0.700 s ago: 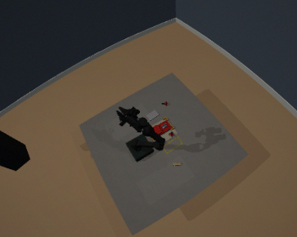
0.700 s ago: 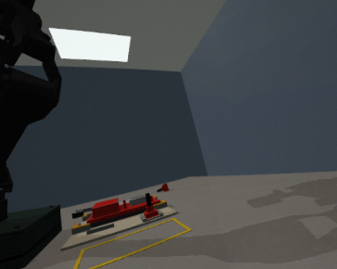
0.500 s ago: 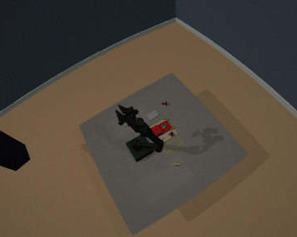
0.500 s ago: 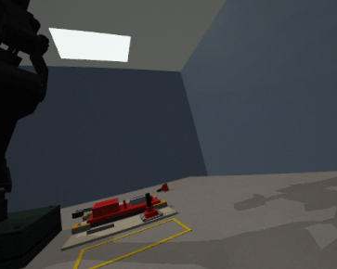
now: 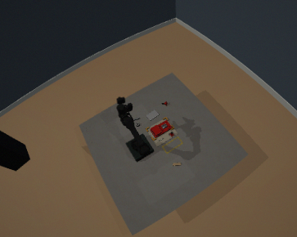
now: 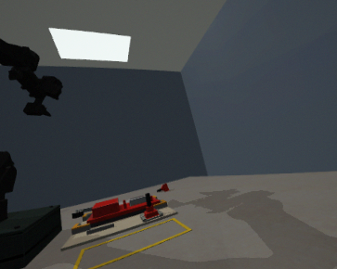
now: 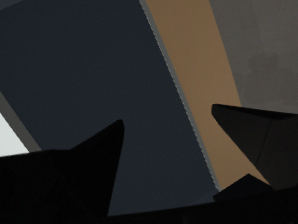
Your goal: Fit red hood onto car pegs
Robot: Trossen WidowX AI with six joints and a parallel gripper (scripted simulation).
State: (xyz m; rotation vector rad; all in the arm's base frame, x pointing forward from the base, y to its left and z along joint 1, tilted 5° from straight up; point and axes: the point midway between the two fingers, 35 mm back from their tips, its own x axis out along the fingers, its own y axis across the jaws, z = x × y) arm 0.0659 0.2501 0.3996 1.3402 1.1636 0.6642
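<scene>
While the wide-open, empty hand (image 5: pixel 120 99) (image 6: pixel 37 110) (image 7: pixel 167 116) hangs high, the engine (image 5: pixel 164 126) (image 6: pixel 138 200) looks bare, in from the bench's (image 5: pixel 113 184) (image 6: pixel 286 195) edges. Picking and fitting seem left; I can't tell where the hood is.

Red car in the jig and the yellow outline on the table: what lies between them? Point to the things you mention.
A strip of the pale board (image 5: pixel 158 143) (image 6: pixel 82 238), bearing a small red piece with a black upright post (image 5: pixel 171 134) (image 6: pixel 150 214) and a flat dark bar (image 6: pixel 100 229). The exterior view shows this best.
</scene>
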